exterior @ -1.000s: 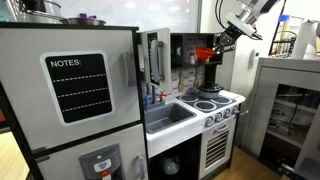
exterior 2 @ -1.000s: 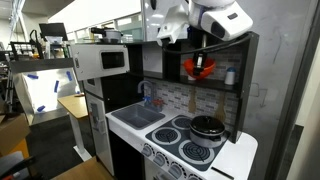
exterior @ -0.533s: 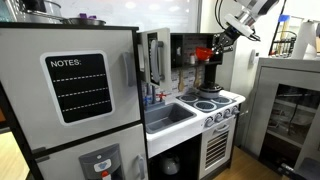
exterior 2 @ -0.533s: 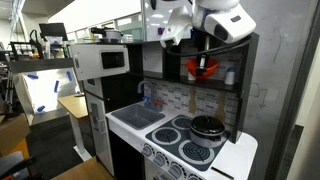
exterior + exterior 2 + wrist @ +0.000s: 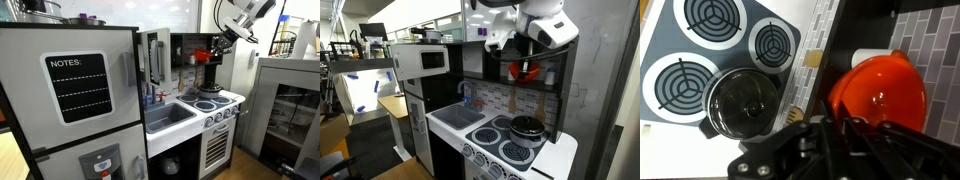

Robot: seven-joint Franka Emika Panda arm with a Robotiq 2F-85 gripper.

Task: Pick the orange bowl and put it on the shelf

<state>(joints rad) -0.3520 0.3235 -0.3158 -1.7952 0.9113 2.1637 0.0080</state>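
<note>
Gripper (image 5: 845,122) pinches orange bowl (image 5: 880,95) by rim, close by shelf (image 5: 548,88). Risk: jaws let go too early, bowl tips, slides off, hits pot (image 5: 740,100) below.

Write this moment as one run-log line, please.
step: place, not done | gripper: shut on bowl | bowl: at shelf level, contact unclear | pot: on stove

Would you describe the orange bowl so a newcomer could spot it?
Look in the black hutch above the toy stove. Held by the gripper is the orange bowl, the only bright orange-red thing there, unlike the black pot below.
</note>
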